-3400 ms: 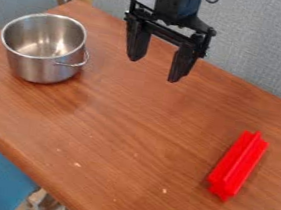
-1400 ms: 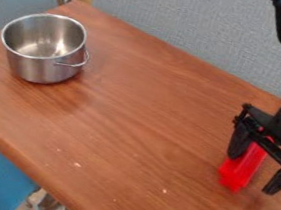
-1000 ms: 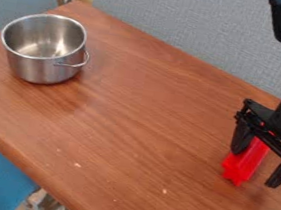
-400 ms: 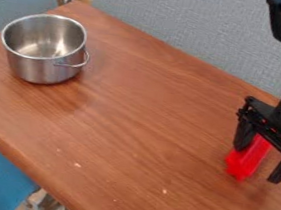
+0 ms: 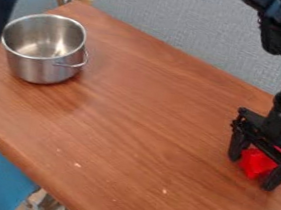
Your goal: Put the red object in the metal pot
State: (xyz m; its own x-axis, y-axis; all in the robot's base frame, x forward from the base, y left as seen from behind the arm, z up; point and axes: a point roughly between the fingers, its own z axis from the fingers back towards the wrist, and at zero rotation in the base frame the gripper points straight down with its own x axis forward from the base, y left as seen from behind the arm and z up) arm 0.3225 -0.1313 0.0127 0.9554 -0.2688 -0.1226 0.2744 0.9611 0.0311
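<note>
tool (image 5: 260, 164): spread wide, pointing down over the red object (image 5: 264, 163) | metal pot (image 5: 44, 46): far from it, across the worktop (image 5: 129, 105) | writing: none readable

Wood table (image 5: 129, 105), grey wall (image 5: 185, 18)

Black robot arm reaching straight down at the right side of the view, its jaws spread wide.

The arm enters from the upper right corner and drops vertically, wrist pointing downward. The gripper (image 5: 264, 163) sits low, close to the counter surface. Its two dark fingers (image 5: 238, 149) stand parted, one on each side of the red object (image 5: 261, 162), not visibly clamping it.
</note>
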